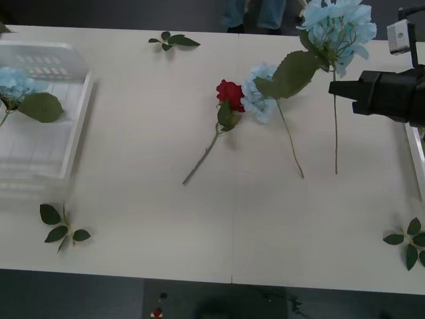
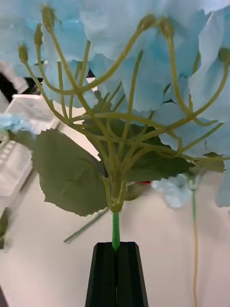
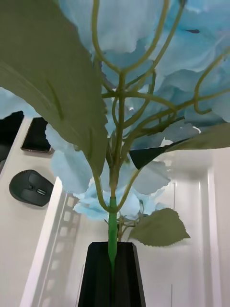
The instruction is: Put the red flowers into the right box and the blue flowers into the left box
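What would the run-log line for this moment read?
right gripper: shut on blue flower, held above table | left gripper: shut on blue flower stem, over left box | red flower: on table

The front view looks down from above onto the pale table, far enough back to take in the left box at the frame's left edge. Each wrist view looks along its own black fingers, very near a blue flower head. The right wrist view shares the table and left box with the front view; the left wrist view looks down into the left box.
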Robot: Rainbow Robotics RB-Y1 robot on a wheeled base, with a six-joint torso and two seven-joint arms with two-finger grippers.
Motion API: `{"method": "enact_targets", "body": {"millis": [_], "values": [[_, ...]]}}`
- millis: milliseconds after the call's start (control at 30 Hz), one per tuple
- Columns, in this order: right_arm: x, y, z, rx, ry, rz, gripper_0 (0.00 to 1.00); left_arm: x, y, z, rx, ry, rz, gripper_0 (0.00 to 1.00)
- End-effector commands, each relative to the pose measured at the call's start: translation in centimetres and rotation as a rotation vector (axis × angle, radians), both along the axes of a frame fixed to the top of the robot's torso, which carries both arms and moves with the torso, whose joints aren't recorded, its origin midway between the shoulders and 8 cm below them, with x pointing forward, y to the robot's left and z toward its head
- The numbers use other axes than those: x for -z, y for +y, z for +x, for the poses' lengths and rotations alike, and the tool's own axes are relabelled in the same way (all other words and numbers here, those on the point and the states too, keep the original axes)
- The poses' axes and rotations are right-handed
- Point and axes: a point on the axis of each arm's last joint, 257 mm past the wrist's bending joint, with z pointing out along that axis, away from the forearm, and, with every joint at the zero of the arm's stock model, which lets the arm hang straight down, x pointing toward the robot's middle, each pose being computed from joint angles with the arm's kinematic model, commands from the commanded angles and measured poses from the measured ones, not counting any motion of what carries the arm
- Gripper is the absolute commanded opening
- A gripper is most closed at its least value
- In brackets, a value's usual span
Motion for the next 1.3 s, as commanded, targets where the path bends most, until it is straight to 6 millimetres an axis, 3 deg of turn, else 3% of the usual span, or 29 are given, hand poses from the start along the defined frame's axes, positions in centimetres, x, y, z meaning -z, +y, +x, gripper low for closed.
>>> {"method": "enact_targets", "body": {"millis": [33,100,167,233,333,533,633,667,833,1033,1300], "values": [[-3.1,4.1,-2.6,-0.147,-0.157,-0.006,0.00,-0.8,2.5,0.3,0.001,-0.008,0.102,0.60],[-3.7,5.5,-3.9,-0.200,-0.194,0.013,0.00,-0.8,2.9,0.4,0.007,-0.014,0.123,0.89],[-4.4,7.0,-5.0,-0.246,-0.244,0.027,0.00,-0.7,2.6,0.3,0.021,-0.011,0.118,1.00],[-4.7,8.2,-5.8,-0.282,-0.281,0.026,0.00,-0.4,1.6,0.1,0.053,0.008,0.091,1.00],[-5.3,9.8,-6.7,-0.321,-0.331,0.039,0.00,-0.4,-1.6,-0.5,0.156,0.040,0.083,1.00],[-5.7,13.4,-8.0,-0.402,-0.406,0.044,0.00,-2.1,-12.4,-1.8,0.436,0.028,0.060,1.00],[-5.9,14.7,-8.2,-0.420,-0.433,0.051,0.00,-0.8,-16.9,-2.1,0.545,0.041,-0.013,1.00],[-6.1,15.5,-8.3,-0.425,-0.448,0.059,0.00,0.5,-19.3,-2.3,0.606,0.058,-0.063,1.00],[-7.0,17.2,-8.7,-0.444,-0.471,0.099,0.00,3.9,-26.0,-3.6,0.825,0.067,-0.197,1.00],[-8.1,18.5,-9.1,-0.451,-0.489,0.155,0.00,7.0,-32.8,-5.6,1.086,0.022,-0.230,1.00],[-8.7,19.6,-9.5,-0.469,-0.499,0.178,0.00,9.6,-39.1,-7.1,1.301,-0.123,-0.072,1.00]]}}
